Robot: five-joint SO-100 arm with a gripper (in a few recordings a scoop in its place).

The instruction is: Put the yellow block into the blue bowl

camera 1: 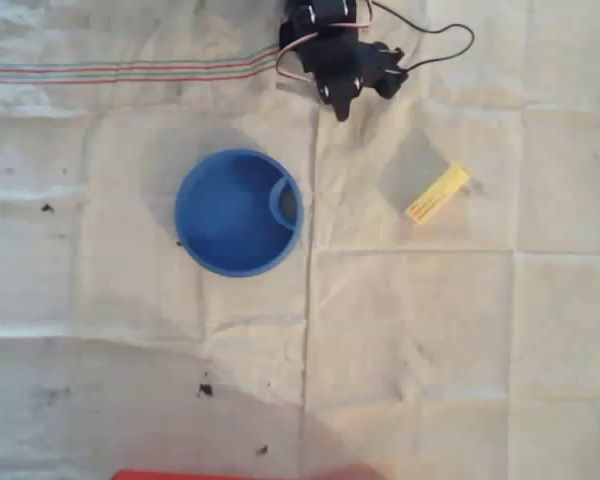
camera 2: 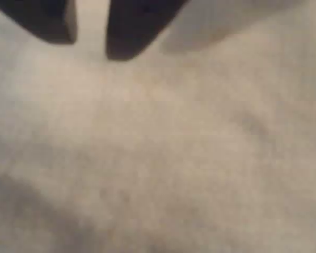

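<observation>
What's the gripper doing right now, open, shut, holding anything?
Gripper: slightly open, a narrow gap between the fingers, holding nothing. The yellow block lies on the cloth, apart from it.

- The yellow block [camera 1: 438, 193] is a small, thin yellow bar lying flat on the white cloth, in the upper right part of the overhead view. It sits on a diagonal, long axis running from about 2 o'clock down to 8 o'clock. The face has some faint marks, way too small to read. Nothing is touching it.
- The blue bowl [camera 1: 220, 235] is round, solid blue plastic, sitting upright with the opening facing up, left of centre in the same view. A little ring handle sits at its rim at roughly 3 o'clock. Looks empty inside.
- From the bowl, the block is off at about 3 o'clock, well apart.
</observation>
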